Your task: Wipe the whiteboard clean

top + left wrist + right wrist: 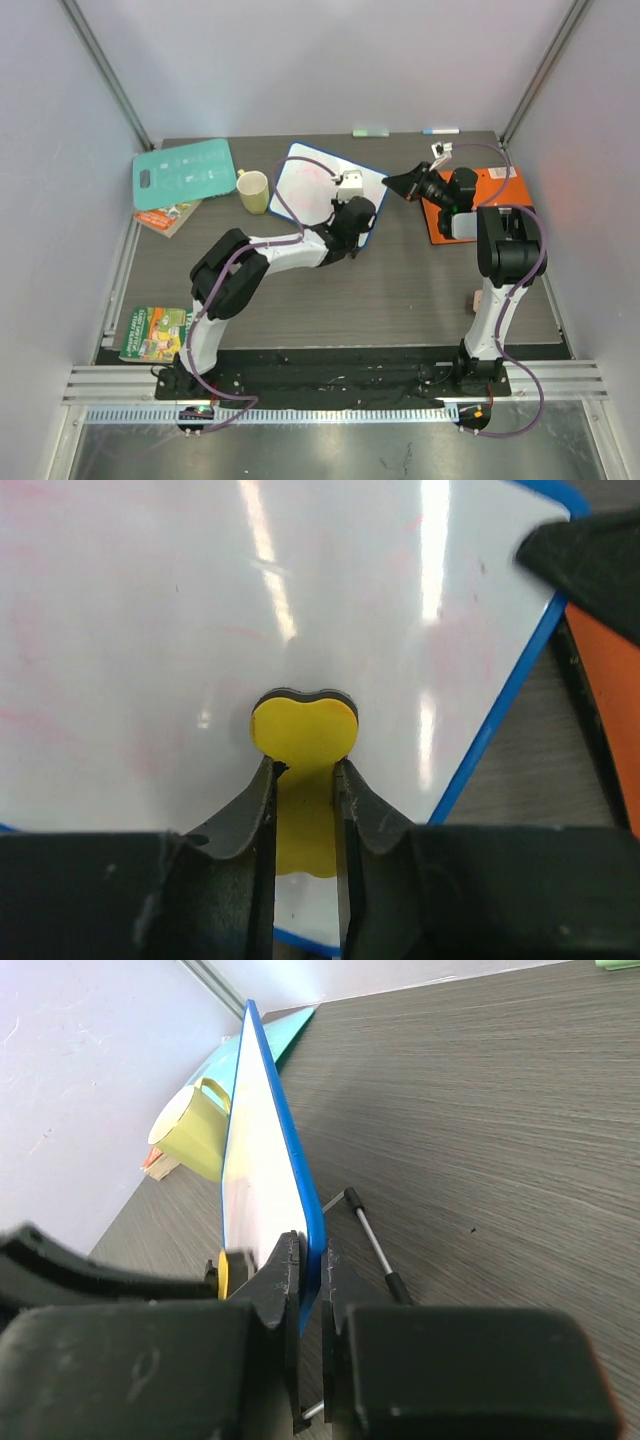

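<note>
Your left gripper [303,772] is clamped on the yellow eraser [303,730], which looks pressed on the whiteboard [150,610] straight ahead of it. The right gripper [308,1255] pinches the board's blue edge. I'd use even pressure and sweep toward the faint red smudges [40,720] off to its left.

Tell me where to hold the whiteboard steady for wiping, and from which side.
Pinch the thin blue frame at the right edge of the whiteboard, coming edge-on from the right, as the right gripper does. The board stands propped up, and this leaves its face free for the yellow eraser in the left gripper.
</note>
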`<state>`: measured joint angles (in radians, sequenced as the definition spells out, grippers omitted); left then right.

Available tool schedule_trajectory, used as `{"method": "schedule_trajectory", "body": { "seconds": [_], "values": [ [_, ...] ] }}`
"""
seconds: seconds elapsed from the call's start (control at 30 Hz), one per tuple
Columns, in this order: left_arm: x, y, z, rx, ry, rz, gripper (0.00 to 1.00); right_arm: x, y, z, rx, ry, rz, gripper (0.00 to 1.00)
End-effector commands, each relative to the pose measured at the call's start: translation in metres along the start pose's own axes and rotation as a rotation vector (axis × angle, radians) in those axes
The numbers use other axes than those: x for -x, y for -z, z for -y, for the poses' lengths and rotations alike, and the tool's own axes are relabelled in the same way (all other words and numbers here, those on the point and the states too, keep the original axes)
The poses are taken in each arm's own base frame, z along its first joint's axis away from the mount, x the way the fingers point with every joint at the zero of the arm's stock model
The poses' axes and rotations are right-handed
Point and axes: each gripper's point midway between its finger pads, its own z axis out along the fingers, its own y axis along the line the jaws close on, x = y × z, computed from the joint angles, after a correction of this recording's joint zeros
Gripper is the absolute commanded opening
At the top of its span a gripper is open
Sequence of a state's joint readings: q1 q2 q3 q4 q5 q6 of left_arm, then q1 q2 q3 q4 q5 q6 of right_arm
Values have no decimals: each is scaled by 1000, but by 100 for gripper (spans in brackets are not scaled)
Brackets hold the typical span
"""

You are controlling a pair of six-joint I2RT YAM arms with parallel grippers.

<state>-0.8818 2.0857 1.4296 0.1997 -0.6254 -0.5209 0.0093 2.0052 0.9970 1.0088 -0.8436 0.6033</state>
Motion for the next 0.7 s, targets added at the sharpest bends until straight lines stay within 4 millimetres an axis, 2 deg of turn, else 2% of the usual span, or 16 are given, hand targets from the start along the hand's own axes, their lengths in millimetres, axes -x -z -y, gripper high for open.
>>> {"method": "schedule_trajectory", "body": {
  "seconds": [0.0,0.07,0.17,0.27,0.37,0.4,0.5,0.53,0.6,0.63,0.67],
  "values": [
    [-116,25,-29,76,-98,-239,0,16,-8,-43,160,197,3,1],
    [-125,25,-30,83,-91,-260,0,16,-8,-43,161,194,2,1],
    [-126,23,-29,90,-92,-262,0,15,-8,-42,160,192,0,1],
    [-106,16,-31,117,-96,-207,0,16,-8,-43,161,193,1,1],
    [-71,0,-35,127,-85,-157,0,15,-8,-44,163,194,0,2],
    [-50,-9,-41,140,-80,-124,0,16,-8,-43,161,194,2,2],
    [-9,-22,-52,171,-58,-50,0,14,-7,-42,156,202,0,1],
    [4,-28,-67,208,-43,-33,0,15,-6,-42,151,205,-1,1],
    [24,-35,-82,239,-13,-1,0,15,-6,-40,136,212,-4,1],
    [37,-40,-98,262,9,14,0,15,-6,-41,137,214,-4,1],
    [45,-42,-101,256,22,11,0,15,-6,-41,138,214,-5,1]
  ]
}}
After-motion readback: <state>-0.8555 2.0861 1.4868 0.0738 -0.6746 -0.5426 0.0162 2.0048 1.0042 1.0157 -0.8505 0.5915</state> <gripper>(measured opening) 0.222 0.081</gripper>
